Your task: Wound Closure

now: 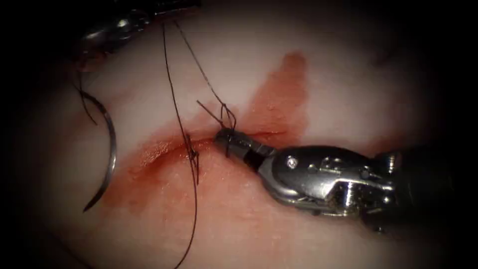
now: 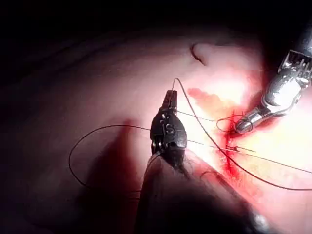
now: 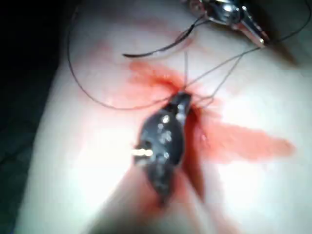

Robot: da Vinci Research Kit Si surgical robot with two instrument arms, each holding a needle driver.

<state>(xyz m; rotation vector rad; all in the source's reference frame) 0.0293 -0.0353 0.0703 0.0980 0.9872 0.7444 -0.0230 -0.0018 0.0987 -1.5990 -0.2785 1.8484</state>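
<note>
While thread (image 1: 175, 107) is held by both closed pincers, right pincer (image 1: 225, 137) at the cut (image 1: 164, 149), left pincer (image 2: 170, 96) beyond it, the free needle (image 1: 107, 154) left of the cut risks being dragged.

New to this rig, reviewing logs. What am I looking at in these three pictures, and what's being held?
It is a surgical practice robot with two thin arms, stitching a cut in pork belly tissue. One picture comes from an endoscope above; the other two from cameras near each arm's wrist. The right gripper sits at the cut, shut on the thread beside a knot. The left gripper holds a thread strand at its tip. The curved needle lies loose on the tissue, left of the cut, held by neither. Red fluid stains the tissue.
</note>
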